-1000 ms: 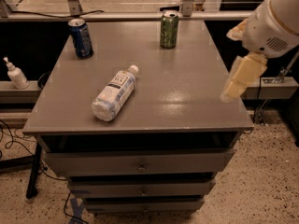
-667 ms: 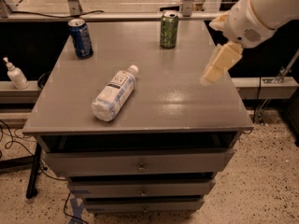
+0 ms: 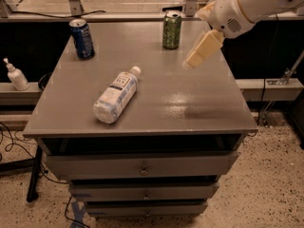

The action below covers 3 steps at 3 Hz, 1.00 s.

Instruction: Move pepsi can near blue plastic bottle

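The pepsi can (image 3: 81, 38) stands upright at the far left corner of the grey table top (image 3: 190, 99). The blue plastic bottle (image 3: 117, 95) lies on its side near the middle left, its white cap pointing to the far right. My gripper (image 3: 202, 50) hangs above the right part of the table, just right of the green can, far from the pepsi can. Nothing is seen in it.
A green can (image 3: 171, 30) stands upright at the far middle of the table. A small white pump bottle (image 3: 14, 75) stands on a low shelf to the left. The table has drawers in front. A metal frame runs along the back edge.
My arm and gripper have moved left and farther over the table, from beyond the right edge toward the green can. The cans and the bottle have not moved.
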Each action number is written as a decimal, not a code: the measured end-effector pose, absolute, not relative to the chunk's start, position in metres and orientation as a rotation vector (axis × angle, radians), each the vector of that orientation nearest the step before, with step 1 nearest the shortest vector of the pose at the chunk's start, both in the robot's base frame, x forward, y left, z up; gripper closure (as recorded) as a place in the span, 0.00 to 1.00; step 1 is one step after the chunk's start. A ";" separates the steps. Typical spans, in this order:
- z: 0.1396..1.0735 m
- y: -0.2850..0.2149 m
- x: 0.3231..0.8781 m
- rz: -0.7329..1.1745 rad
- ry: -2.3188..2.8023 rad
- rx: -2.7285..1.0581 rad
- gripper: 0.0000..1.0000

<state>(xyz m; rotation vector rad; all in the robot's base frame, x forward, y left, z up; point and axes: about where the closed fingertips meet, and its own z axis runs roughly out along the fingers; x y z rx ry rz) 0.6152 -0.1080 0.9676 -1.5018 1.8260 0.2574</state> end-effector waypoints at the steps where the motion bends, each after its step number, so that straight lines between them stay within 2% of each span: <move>1: 0.970 -0.094 0.622 0.291 1.786 -1.472 0.00; 3: 0.978 0.012 0.676 0.421 1.619 -1.446 0.00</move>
